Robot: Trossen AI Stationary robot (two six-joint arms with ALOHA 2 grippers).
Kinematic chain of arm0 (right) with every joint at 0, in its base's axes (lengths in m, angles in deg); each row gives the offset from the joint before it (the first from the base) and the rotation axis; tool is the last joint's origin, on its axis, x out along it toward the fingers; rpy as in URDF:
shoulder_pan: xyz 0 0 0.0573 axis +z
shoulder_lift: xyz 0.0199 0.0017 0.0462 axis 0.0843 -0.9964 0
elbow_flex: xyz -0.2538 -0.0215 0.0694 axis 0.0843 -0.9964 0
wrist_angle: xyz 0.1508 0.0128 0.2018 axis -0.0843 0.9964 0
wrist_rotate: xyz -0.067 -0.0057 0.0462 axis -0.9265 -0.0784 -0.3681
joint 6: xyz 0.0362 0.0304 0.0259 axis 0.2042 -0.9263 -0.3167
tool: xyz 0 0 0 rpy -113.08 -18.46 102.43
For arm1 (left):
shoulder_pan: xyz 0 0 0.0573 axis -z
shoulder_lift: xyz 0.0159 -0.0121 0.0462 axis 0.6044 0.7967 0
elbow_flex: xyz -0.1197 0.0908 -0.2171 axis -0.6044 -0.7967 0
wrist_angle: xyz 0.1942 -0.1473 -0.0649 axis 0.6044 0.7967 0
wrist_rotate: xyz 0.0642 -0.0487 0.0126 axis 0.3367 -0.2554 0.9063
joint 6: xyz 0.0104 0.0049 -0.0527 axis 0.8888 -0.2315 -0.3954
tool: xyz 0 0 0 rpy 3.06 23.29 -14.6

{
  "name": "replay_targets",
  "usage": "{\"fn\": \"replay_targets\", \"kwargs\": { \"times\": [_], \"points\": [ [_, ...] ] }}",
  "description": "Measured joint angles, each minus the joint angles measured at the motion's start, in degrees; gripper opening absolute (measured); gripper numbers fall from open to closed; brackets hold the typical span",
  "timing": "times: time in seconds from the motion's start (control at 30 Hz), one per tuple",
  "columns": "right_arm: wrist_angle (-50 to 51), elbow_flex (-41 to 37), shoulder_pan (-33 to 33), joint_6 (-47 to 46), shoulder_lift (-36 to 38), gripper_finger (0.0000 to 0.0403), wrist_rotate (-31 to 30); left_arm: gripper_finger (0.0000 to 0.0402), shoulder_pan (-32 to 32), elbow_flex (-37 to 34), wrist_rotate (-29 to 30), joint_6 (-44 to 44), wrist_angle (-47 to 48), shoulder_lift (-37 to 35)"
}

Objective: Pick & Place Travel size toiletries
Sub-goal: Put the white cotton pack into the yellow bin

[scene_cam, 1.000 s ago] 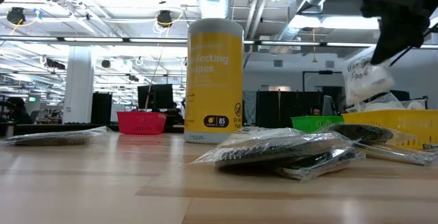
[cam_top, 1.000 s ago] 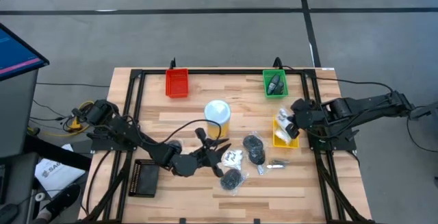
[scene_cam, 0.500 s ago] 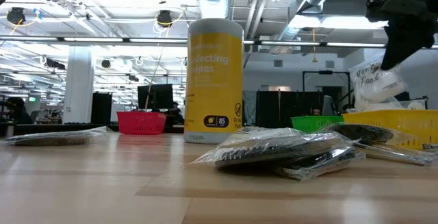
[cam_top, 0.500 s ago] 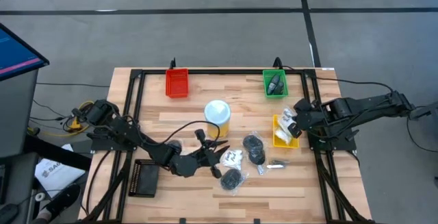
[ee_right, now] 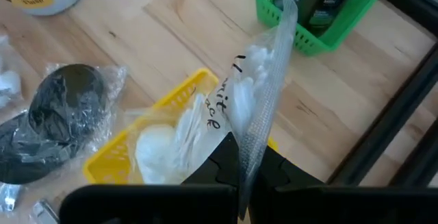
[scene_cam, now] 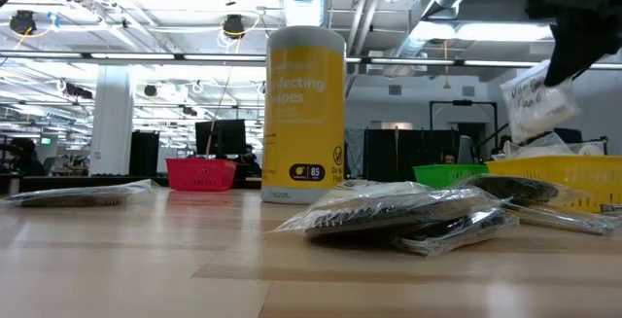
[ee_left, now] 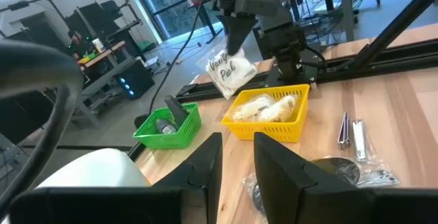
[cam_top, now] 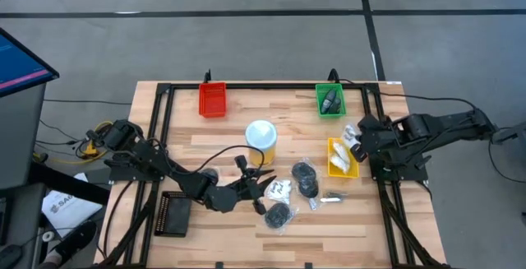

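Sachet (cam_top: 352,135) placement is the step in hand: the right gripper (cam_top: 360,132) is pinched shut on the top edge of a clear pouch with black handwriting, which hangs in the air just past the 1 o'clock corner of the yellow tray (cam_top: 332,169). That tray sits at about 3 o'clock on the counter (cam_top: 214,137) and already holds similar white packets. To do this well, I would bring the pouch back over the tray's middle, lower until its bottom rests on the packets, then release, since the limp film could catch on the rim. The green tray (cam_top: 330,100) is close by at 1 o'clock. The left gripper (cam_top: 265,178), partly open and empty, waits near the loose packets (cam_top: 279,190) at the counter's centre.
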Motion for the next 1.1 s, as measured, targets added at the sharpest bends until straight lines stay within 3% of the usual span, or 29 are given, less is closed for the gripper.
{"fn": "replay_targets", "kwargs": {
  "times": [0.7,1.1],
  "points": [
    [0.3,-0.39,7.72,-3.25,-17.7,0.0,2.91,0.0076,0.0,0.07,-2.02,-0.2,0.03,0.0],
    [-6.1,-4.83,8.3,-3.38,-18.4,0.0,3.2,0.0076,0.0,0.07,-2.75,-0.22,0.01,0.0]
  ]
}}
